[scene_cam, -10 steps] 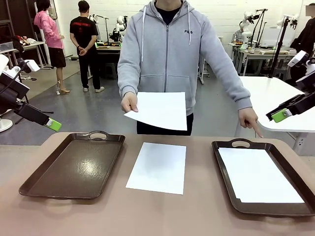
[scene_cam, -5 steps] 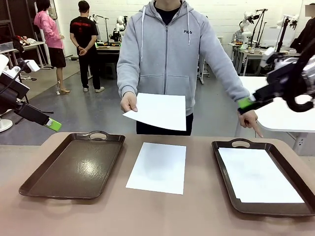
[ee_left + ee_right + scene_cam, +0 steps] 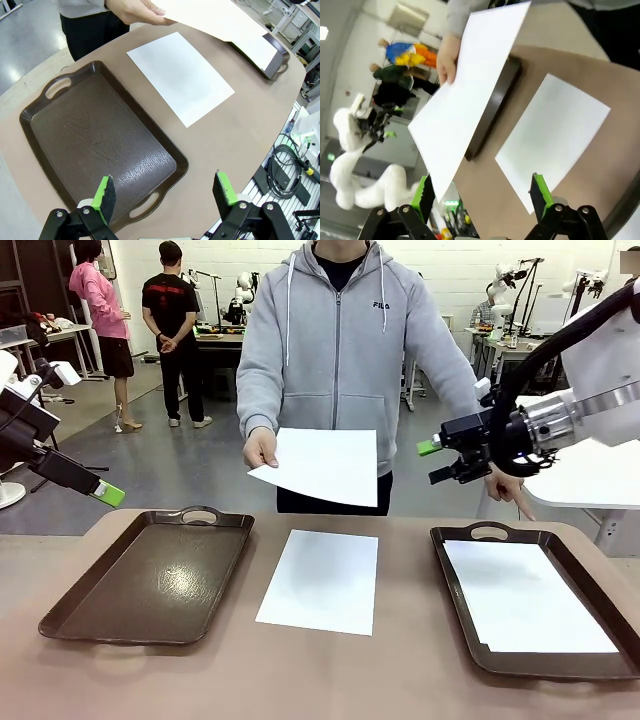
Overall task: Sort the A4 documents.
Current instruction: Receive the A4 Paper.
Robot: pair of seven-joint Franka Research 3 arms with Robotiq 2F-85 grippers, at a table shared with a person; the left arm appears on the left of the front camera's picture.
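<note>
Tan rounded table (image 3: 330, 670) carries two dark brown handled plastic trays: left tray (image 3: 150, 580), and right tray (image 3: 447, 575) with white A4 paper sheet (image 3: 525, 595) lying in it. Second white sheet (image 3: 322, 580) flat on table between trays. Third white sheet (image 3: 320, 465) in air above it, pinched at corner by person's hand (image 3: 262, 448). Right gripper (image 3: 433, 462) in air beside that sheet's edge, jaws wide apart, nothing held. Left gripper (image 3: 165, 187) in air left of left tray, jaws wide, empty

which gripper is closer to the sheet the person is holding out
Right. The right gripper hangs just beside the held sheet, on the robot's right; the left gripper is farther off, out by the left tray.
</note>
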